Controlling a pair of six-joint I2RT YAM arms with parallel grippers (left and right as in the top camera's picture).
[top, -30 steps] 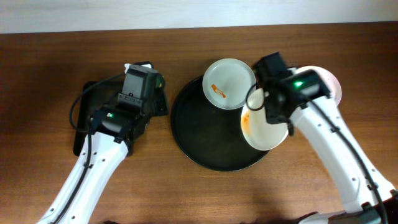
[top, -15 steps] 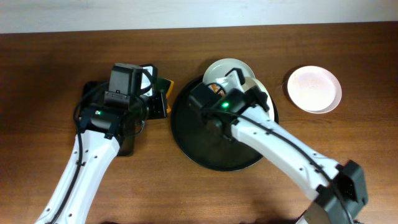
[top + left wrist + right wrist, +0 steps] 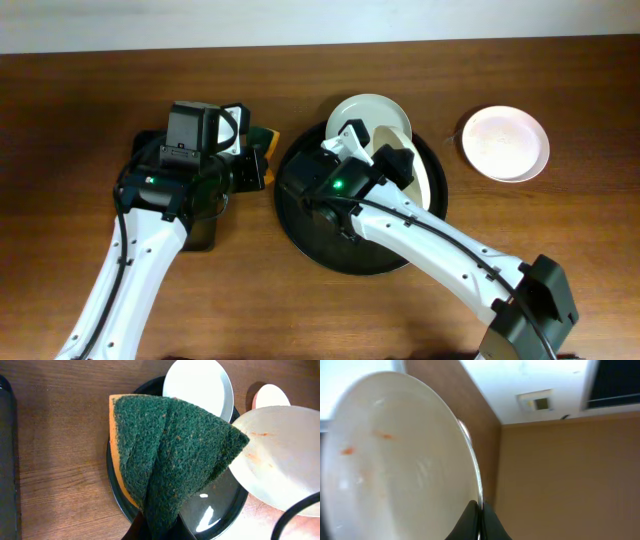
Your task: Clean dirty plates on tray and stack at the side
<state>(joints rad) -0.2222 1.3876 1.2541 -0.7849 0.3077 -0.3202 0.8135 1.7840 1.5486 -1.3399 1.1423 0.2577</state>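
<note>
The right claw (image 3: 479, 512) is pinched on the rim of a dirty white plate (image 3: 422, 172), tipped up over the black tray (image 3: 298, 215) mid-picture, while the left claw (image 3: 155, 529) squeezes a soft sponge (image 3: 170, 450); the plate looks stiff, slippery and breakable, so hold it by the rim.

White arm links (image 3: 440, 250), black joint housings (image 3: 190, 130), green status lights (image 3: 338, 184), looped black cables (image 3: 121, 190), black fingers (image 3: 134, 534).
</note>
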